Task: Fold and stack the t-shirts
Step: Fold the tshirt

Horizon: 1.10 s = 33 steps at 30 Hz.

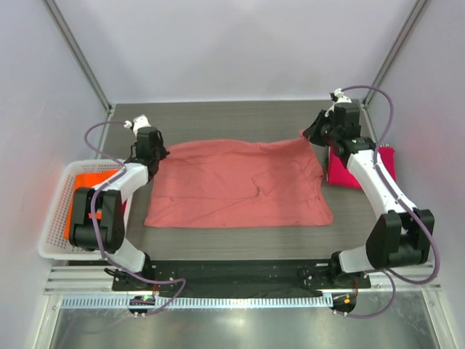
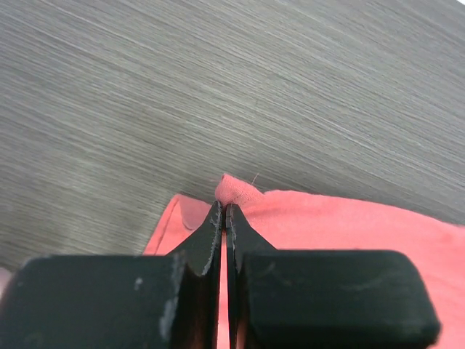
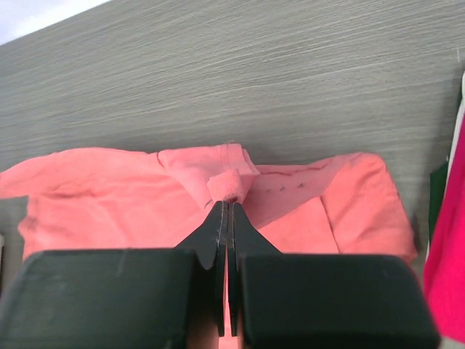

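Observation:
The salmon-pink t-shirt [image 1: 240, 185] lies spread across the middle of the table. My left gripper [image 1: 161, 153] is shut on its far left corner, seen pinched in the left wrist view [image 2: 224, 206] with a fold of cloth [image 2: 236, 189] sticking out. My right gripper [image 1: 308, 135] is shut on its far right corner, seen in the right wrist view [image 3: 228, 205] with a bunched fold [image 3: 231, 183]. The magenta t-shirt [image 1: 341, 167] lies at the right under the right arm. The orange t-shirt [image 1: 81, 200] lies in the basket.
A white lattice basket [image 1: 58, 218] stands at the left table edge beside the left arm. The magenta shirt's edge shows at the right of the right wrist view [image 3: 447, 262]. Bare grey table [image 1: 232, 120] lies beyond the shirt.

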{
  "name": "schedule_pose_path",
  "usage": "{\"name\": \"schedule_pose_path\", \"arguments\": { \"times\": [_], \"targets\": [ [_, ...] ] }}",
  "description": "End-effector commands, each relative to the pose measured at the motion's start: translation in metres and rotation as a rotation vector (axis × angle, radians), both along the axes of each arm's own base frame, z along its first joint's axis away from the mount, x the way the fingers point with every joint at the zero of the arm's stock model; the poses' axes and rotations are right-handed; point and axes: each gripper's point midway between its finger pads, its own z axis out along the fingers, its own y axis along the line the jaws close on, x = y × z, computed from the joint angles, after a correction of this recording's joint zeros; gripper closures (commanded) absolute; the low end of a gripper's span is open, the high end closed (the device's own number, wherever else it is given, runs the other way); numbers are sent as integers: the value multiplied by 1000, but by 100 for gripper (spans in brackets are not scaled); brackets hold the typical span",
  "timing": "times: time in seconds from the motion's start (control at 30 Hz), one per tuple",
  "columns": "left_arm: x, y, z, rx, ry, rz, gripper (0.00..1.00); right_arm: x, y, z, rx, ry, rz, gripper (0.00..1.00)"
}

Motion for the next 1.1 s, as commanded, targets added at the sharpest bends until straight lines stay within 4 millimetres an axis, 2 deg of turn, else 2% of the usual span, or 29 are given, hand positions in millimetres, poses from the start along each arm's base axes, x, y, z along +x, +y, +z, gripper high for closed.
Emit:
{"name": "schedule_pose_path", "arguments": {
  "times": [0.0, 0.03, 0.1, 0.13, 0.2, 0.3, 0.33, 0.43, 0.47, 0.5, 0.57, 0.6, 0.67, 0.7, 0.87, 0.9, 0.93, 1.0, 1.07],
  "targets": [
    [7, 12, 33, 48, -138, 53, 100, -18, 2, 28, 18, -86, 8, 99],
    [6, 13, 36, 48, -155, 66, 100, -25, 1, 19, 17, -63, 4, 99],
    [0, 16, 30, 45, -151, 84, 100, -36, 0, 24, 16, -74, 4, 99],
    [0, 17, 32, 42, -168, 91, 100, -43, -2, 15, 13, -53, 1, 99],
    [-5, 18, 27, 42, -166, 96, 100, -52, -2, 12, 11, -53, 0, 99],
    [-8, 19, 31, 39, -204, 101, 100, -70, -3, 3, 15, -36, 2, 99],
    [-12, 20, 26, 41, -198, 102, 100, -77, -4, 8, 17, -51, -2, 99],
    [-19, 22, 23, 39, -198, 110, 100, -91, -5, 0, 11, -34, -2, 99],
    [-20, 22, 26, 33, -207, 112, 100, -97, -5, 4, 14, -47, -3, 99],
    [-22, 22, 26, 32, -209, 113, 100, -103, -6, -3, 14, -30, -2, 99],
    [-29, 21, 22, 26, -203, 113, 100, -111, -7, 1, 19, -47, -4, 99],
    [-31, 21, 26, 21, -220, 116, 100, -116, -7, -5, 20, -36, -4, 99],
    [-39, 22, 21, 17, -216, 119, 100, -123, -8, -2, 19, -49, -6, 99],
    [-40, 20, 26, 7, -240, 107, 100, -127, -8, -6, 22, -39, -8, 99],
    [-52, 17, 22, -15, -227, 105, 100, -144, -7, -6, 45, -50, -3, 99],
    [-56, 17, 17, -21, -215, 107, 99, -149, -7, -6, 52, -61, -4, 99],
    [-59, 16, 21, -28, -228, 105, 99, -152, -6, -5, 63, -65, -7, 99],
    [-65, 16, 15, -41, -216, 115, 94, -158, -4, -10, 77, -61, 0, 99],
    [-69, 15, 19, -47, -227, 116, 89, -166, -2, -6, 94, -82, 7, 99]
  ]
}}
